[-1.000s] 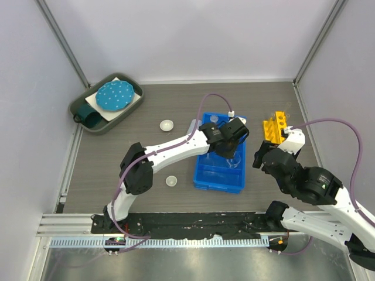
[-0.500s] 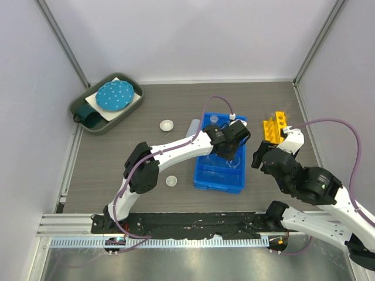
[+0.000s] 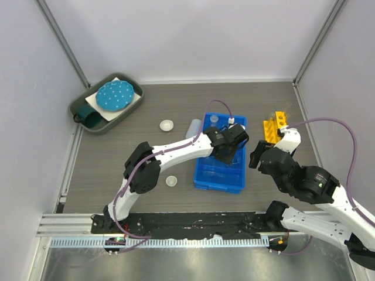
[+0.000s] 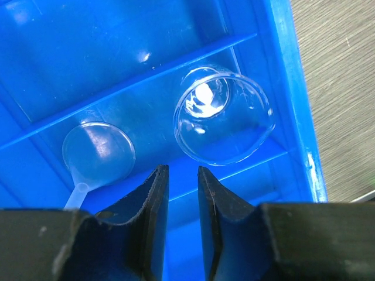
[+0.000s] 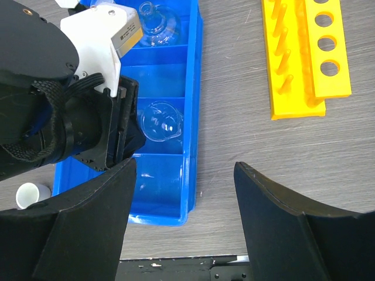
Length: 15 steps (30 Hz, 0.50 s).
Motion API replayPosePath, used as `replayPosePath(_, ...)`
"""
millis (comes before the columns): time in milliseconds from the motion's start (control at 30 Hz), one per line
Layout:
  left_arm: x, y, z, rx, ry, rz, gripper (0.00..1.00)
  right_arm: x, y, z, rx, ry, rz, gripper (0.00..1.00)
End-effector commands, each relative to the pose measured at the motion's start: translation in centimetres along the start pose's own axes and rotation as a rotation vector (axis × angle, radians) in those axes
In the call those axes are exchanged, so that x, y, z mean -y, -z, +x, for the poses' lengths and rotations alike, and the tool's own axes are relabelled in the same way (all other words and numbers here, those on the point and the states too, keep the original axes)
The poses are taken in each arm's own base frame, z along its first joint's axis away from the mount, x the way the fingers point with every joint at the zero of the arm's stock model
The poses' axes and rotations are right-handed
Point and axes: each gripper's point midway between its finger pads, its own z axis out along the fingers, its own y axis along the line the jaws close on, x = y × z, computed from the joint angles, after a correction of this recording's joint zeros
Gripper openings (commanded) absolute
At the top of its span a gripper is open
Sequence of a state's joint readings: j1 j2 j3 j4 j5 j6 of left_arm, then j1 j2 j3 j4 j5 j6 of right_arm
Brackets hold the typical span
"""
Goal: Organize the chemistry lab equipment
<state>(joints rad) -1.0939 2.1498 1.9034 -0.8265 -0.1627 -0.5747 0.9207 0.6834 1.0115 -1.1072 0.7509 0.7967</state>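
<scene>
Two tools are at work around the blue divided bin (image 3: 202, 175), which sits on the desk (image 3: 135, 134) in front of the arms. Nearest, just to the right of the bin's near end, the right tool (image 5: 184, 167) hangs over the desk with its fingers spread wide and nothing between them. A small white dish (image 3: 171, 181) stands just left of the bin's near corner. Over the bin's right side, the left tool (image 4: 183, 170) points down into it, its fingers parted by a narrow gap and gripping nothing. Just beyond those fingertips a small clear beaker (image 4: 222, 114) stands upright in a compartment against the bin's right wall, with a clear funnel (image 4: 98, 153) lying beside it toward the bin's middle. A glass flask (image 5: 157, 20) sits in the bin's far right compartment. Right of the bin's far end lies the yellow holed rack (image 3: 274, 127), apart from it. A translucent bottle (image 3: 193, 127) lies beside the bin's far left corner, with a second white dish (image 3: 167, 124) further left. Well beyond, far left of the bin, is a dark green tray (image 3: 79, 111) holding a teal dotted disc (image 3: 114, 95).
</scene>
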Motion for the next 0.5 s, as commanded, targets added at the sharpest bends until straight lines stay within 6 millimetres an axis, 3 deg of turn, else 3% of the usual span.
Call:
replayPosePath(0,0.8,1.2,-0.6,0.031,-0.002,0.037,0.30,-0.8,-0.1,-0.7,0.020,-0.036,-0.019,0.73)
replayPosePath(233,1.0,4.0,-1.8,0.066,-0.002,0.055,0.33,-1.3,-0.1,-0.9,0.023,-0.039,-0.028,0.73)
replayPosePath(333,0.3,6.6,-2.7,0.105,0.000,0.040,0.34,-1.9,-0.3,-1.3,0.026,-0.030,-0.031,0.73)
replayPosePath(367,0.0,8.5,-3.4,0.144,0.008,0.040,0.34,-2.1,-0.4,-1.4,0.026,-0.021,-0.035,0.73)
replayPosePath(433,-1.0,10.4,-3.8,0.176,0.009,0.018,0.44,-3.1,-0.7,-1.8,0.028,-0.018,-0.046,0.73)
replayPosePath(467,-1.6,12.7,-4.6,0.221,0.021,0.015,0.47,-3.6,-0.9,-1.8,0.022,-0.003,-0.057,0.73)
